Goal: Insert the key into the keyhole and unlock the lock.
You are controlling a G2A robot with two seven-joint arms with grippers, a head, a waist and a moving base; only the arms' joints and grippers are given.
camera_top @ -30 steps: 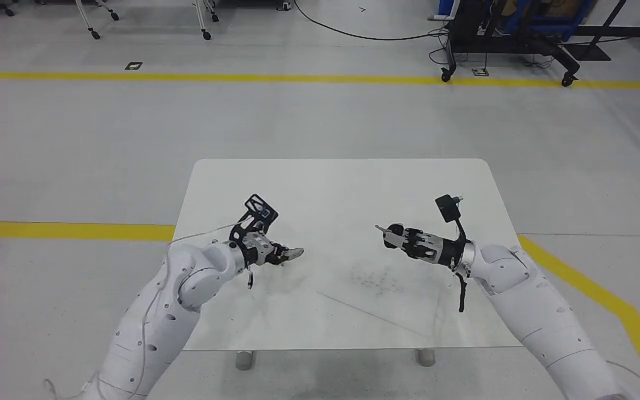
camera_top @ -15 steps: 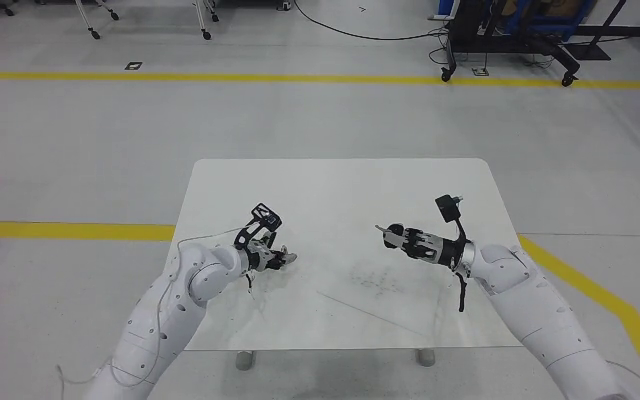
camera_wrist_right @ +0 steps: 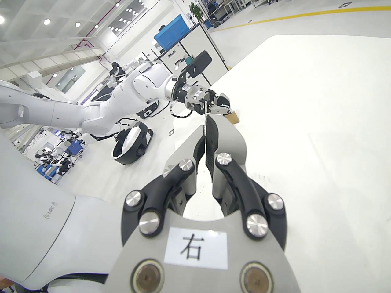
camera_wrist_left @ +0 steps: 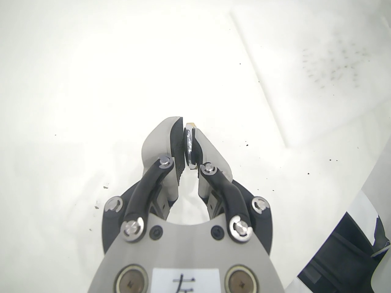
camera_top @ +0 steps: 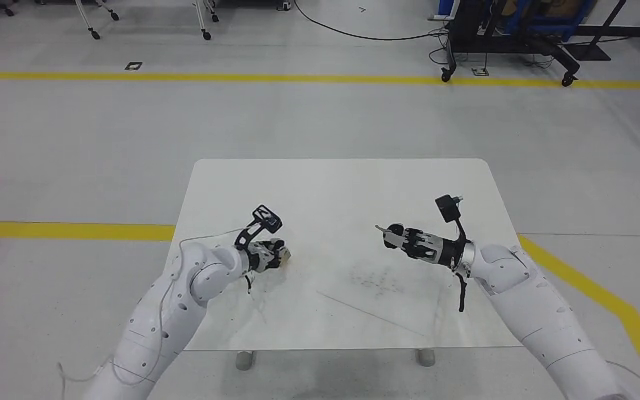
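My left gripper (camera_top: 276,256) hovers over the left half of the white table (camera_top: 340,190), shut on a small brass padlock (camera_top: 285,255). Between its pads the padlock's silver shackle (camera_wrist_left: 189,147) is clamped, and the brass body (camera_wrist_right: 233,117) hangs below the fingertips, close to the tabletop. My right gripper (camera_top: 386,232) is over the right half of the table, shut on the key (camera_wrist_right: 206,113). The key's thin blade pokes out past the fingertips and points towards the left gripper (camera_wrist_right: 218,105). A wide gap lies between key and padlock.
Faint grey smudges (camera_top: 375,280) and a taped seam (camera_top: 360,310) mark the tabletop between the arms. Around the table are yellow floor lines (camera_top: 300,78), with a dark cart (camera_top: 510,40) far back at the right.
My left gripper has come down and closed on the padlock. The right arm has kept still.
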